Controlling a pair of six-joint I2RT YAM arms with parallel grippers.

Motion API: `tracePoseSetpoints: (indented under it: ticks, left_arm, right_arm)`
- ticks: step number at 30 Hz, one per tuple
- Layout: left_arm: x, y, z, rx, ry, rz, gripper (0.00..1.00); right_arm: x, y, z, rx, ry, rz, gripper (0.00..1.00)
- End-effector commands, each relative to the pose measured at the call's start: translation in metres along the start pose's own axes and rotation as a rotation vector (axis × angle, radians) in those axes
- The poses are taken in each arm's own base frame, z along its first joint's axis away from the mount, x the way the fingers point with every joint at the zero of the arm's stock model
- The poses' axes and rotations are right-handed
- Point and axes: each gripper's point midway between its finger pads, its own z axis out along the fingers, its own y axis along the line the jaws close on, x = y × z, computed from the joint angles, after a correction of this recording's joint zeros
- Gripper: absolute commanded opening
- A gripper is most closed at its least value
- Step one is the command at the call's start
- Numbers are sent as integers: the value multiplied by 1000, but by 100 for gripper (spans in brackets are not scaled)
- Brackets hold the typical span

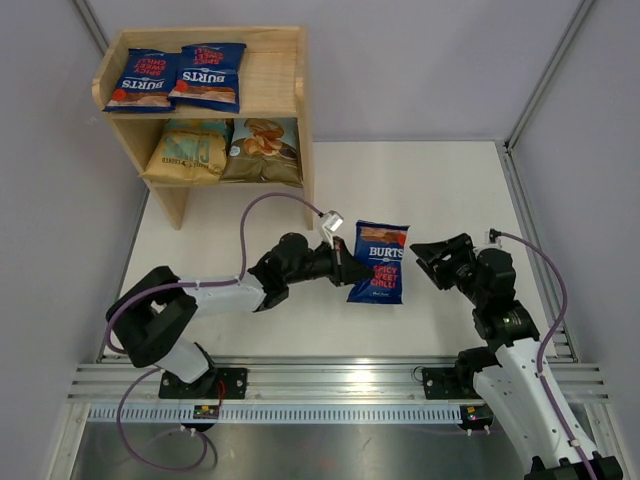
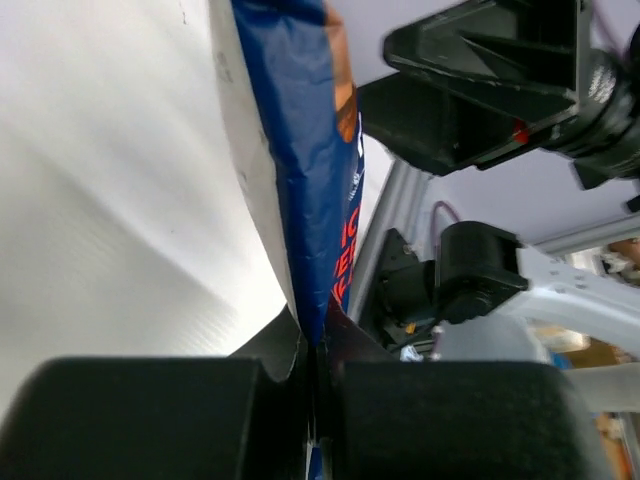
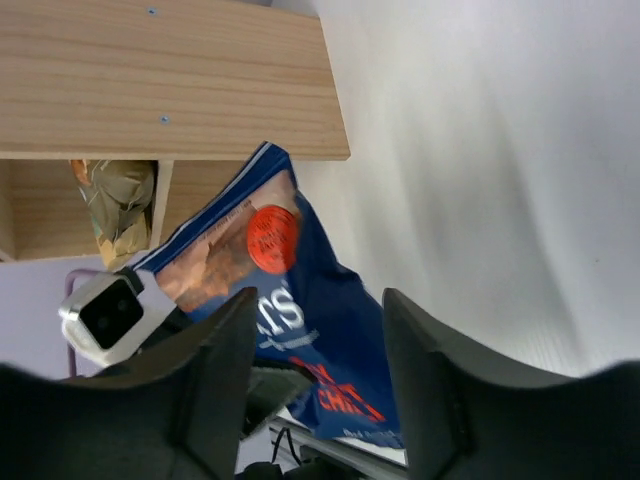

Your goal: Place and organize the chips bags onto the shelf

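My left gripper [image 1: 352,272] is shut on the left edge of a dark-blue Burts bag [image 1: 379,262] over the middle of the table; in the left wrist view the bag [image 2: 315,180] runs edge-on up from the clamped jaws. My right gripper [image 1: 432,262] is open and empty, just right of that bag, which fills the right wrist view [image 3: 330,330] between my fingers. The wooden shelf [image 1: 275,80] stands at the back left. Two Burts bags [image 1: 180,78] lie on its top tier. A yellow-tan bag [image 1: 185,152] and a brown-gold bag [image 1: 262,150] lie on the lower tier.
Grey walls enclose the white table [image 1: 440,190] on three sides. An aluminium rail [image 1: 320,380] runs along the near edge by both arm bases. A purple cable [image 1: 270,205] loops above the left arm.
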Motion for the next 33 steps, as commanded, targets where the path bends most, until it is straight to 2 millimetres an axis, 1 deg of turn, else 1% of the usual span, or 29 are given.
tracePoseSetpoints:
  ticks: [1,2,3,4,5,6,7,8,9,10,11,12,14,15,17,18,21,23,25,26,27,28,29,31,32,33]
  left_arm:
    - [-32,-33,-36,248,-94,30,0]
    - [-35,-32,-46,279,-82,37,0]
    - [-40,-41,-56,330,-91,55,0]
    - [-40,-41,-63,351,-85,63,0]
    - [-33,-51,-71,409,-41,86,0]
    - [-35,-61,-78,454,-41,105,0]
    - [-33,-66,-82,480,-29,118,0]
    - [-26,-72,-88,517,6,137,0]
    - [-27,-81,-94,555,3,157,3]
    - [-25,-86,-99,581,9,167,3]
    - [-19,-91,-105,612,31,180,3]
    - [-20,-102,-114,661,19,203,3]
    - [-16,-113,-124,716,19,232,1]
    - [-17,-118,-129,738,7,239,0]
    - [-16,-121,-130,746,8,238,0]
    - [-16,-123,-130,753,7,245,0]
    - [-10,-129,-129,777,26,260,0]
    - [-8,-136,-129,802,31,280,0]
    - [-10,-143,-130,823,25,300,0]
    - [-11,-144,-130,828,24,305,0]
    - [-11,-146,-131,834,22,310,0]
    - [-13,-148,-131,840,16,318,0]
    - [-15,-150,-132,843,11,323,0]
    - [-17,-153,-133,849,5,336,0]
    - [-18,-155,-134,854,5,343,0]
    - [-19,-157,-135,860,5,348,0]
  right_arm:
    - [-3,22,-15,-76,-7,-197,69]
    - [-1,22,-17,-85,6,-229,72]
    - [1,26,-20,-105,18,-269,76]
    - [4,31,-23,-142,35,-354,82]
    - [16,38,-28,-202,99,-398,84]
    - [22,45,-32,-240,134,-435,85]
    - [28,53,-36,-299,165,-499,85]
    - [45,62,-47,-387,266,-529,86]
    - [50,72,-52,-434,301,-554,87]
    - [55,77,-57,-471,342,-574,88]
    - [68,82,-68,-533,430,-582,89]
    - [70,89,-71,-557,468,-584,91]
    - [77,96,-79,-597,540,-564,92]
    - [75,100,-77,-593,547,-543,93]
    - [75,102,-75,-586,550,-516,93]
    - [75,108,-75,-612,564,-463,93]
    - [82,121,-88,-725,643,-372,93]
    - [83,120,-88,-721,659,-362,93]
    - [83,110,-83,-656,643,-399,93]
    - [79,107,-76,-610,600,-415,93]
    - [79,98,-76,-550,600,-422,93]
    - [77,95,-74,-524,585,-424,93]
    - [73,92,-69,-486,544,-425,93]
    - [67,84,-68,-416,491,-429,93]
    - [59,80,-62,-376,430,-434,94]
    - [58,76,-64,-351,410,-434,94]
